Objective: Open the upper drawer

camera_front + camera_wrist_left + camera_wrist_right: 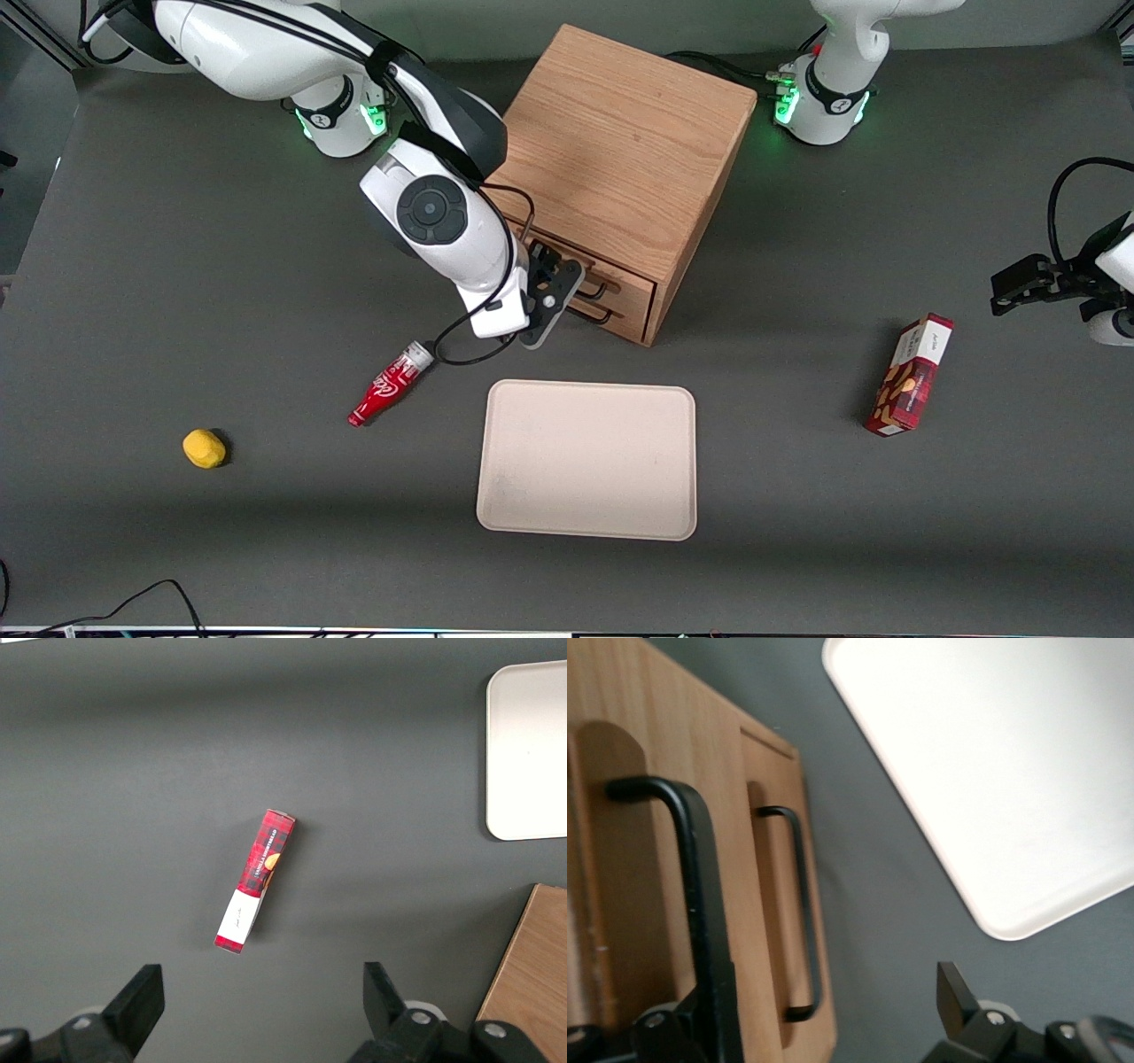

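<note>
The oak cube cabinet [620,151] stands mid-table with its two drawers facing the tray. The upper drawer [631,280] is shut, and its black bar handle [700,904] shows large and close in the right wrist view. The lower drawer's handle [802,921] lies below it, nearer the table. My right gripper [560,268] is open right in front of the drawer fronts, at handle height. In the wrist view the gripper [815,1014] has its fingers [957,1001] wide apart. The upper handle's bar runs just inside one of them, and nothing is gripped.
A beige tray [586,461] lies nearer the front camera than the cabinet and also shows in the right wrist view [992,771]. A red bottle [390,383] lies beside my wrist. A yellow lump [204,447] sits toward the working arm's end of the table, and a red box [912,377] toward the parked arm's.
</note>
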Tool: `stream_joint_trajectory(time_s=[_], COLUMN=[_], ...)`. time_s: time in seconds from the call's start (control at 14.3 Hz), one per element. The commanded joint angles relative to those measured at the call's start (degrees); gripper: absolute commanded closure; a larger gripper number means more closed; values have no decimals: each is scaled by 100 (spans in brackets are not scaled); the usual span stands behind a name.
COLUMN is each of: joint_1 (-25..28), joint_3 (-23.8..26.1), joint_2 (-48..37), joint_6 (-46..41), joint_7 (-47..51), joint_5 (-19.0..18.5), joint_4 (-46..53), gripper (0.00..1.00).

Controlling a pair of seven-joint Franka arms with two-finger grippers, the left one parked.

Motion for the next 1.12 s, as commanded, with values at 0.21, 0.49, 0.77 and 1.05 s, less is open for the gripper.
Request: stream_joint_trajectory(time_s=[0.21,0.49,0.77,1.05], joint_1=[-46,-64,-125,-266], joint_3=[-515,-990,-1324,-1729], joint_2=[71,115,229,238], joint_6=[108,783,1434,1541], joint_7=[-395,-614,-623,-606], joint_5=[-208,-208,-173,370], joint_4=[477,627,645,838], gripper=[0,0,0,0])
